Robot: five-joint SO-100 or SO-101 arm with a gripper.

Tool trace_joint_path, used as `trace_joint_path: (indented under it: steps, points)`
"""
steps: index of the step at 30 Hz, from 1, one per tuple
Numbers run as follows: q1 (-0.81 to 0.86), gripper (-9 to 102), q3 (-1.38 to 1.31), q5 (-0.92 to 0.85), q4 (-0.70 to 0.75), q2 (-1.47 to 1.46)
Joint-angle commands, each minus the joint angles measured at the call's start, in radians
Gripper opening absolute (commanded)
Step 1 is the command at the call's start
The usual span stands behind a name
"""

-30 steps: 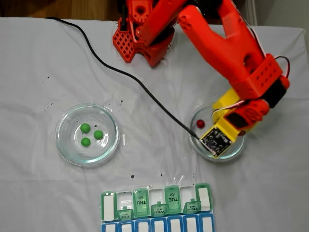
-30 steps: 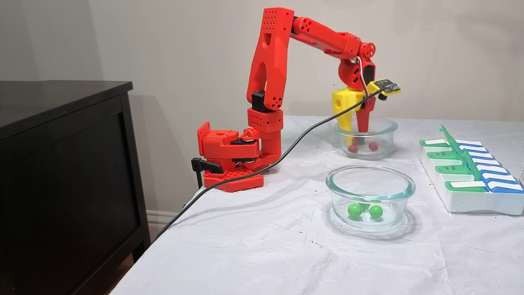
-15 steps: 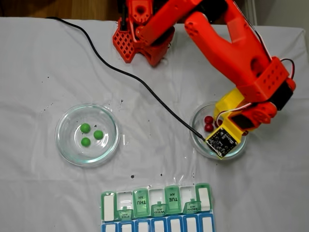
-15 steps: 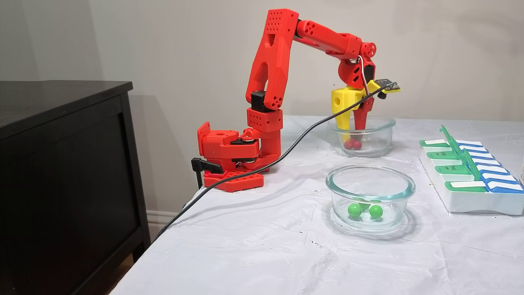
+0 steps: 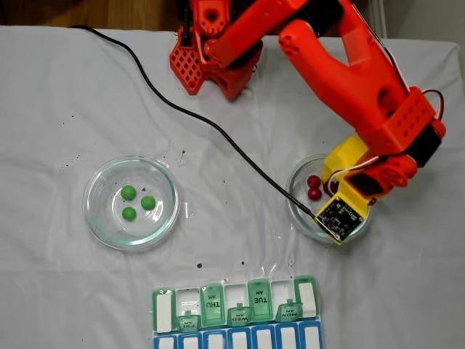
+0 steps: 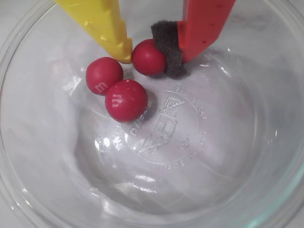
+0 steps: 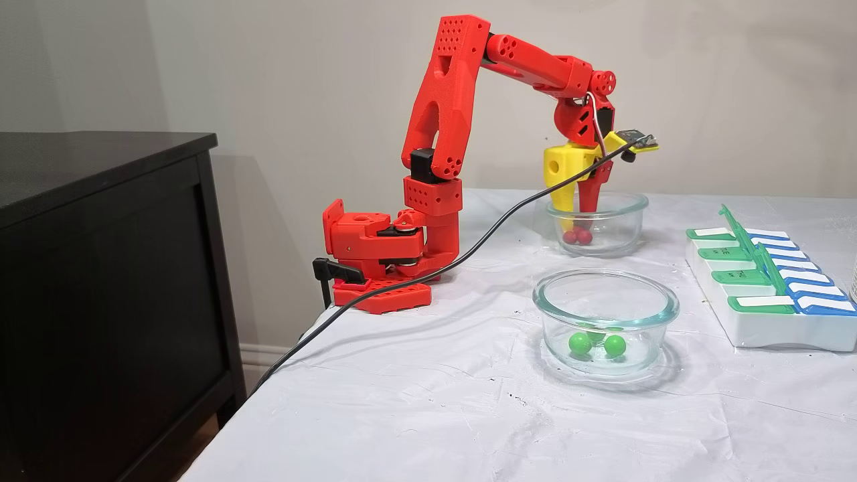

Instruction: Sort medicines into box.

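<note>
The gripper stood inside the glass dish with the red pills. In the wrist view its yellow finger and red finger, the latter faced with a dark foam pad, closed on one red pill from either side, touching it. Two more red pills lay just beside it on the dish floor, touching each other, and the nearer to the yellow finger bore a faint letter. Embossed lettering showed in the glass bottom.

The fixed view from above hid the fingertips under the wrist and its small circuit board; there two red pills showed at the left inside of the dish. That view also showed three green pills together in the other dish, well to the left, and the box at the bottom edge with TUE, WED and THU readable on its green lids. A black cable ran across the white cloth to the wrist.

The fixed view from the side showed the arm arched over from its base, both fingers reaching down into the far dish, with red pills low between them. Two green pills were plain in the near dish. The box sat at the right, several lids standing open. A dark cabinet stood left of the table.
</note>
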Motion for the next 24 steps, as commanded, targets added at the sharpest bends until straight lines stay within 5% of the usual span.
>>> trace_joint_path:
  steps: [1, 15, 24]
  points:
    - [0.008, 0, -0.078, -0.038, 0.02, 0.153]
    - [0.227, 0, -0.264, -0.106, 0.104, 0.39]
    - [0.426, 0, -0.112, -0.158, -0.12, 0.502]
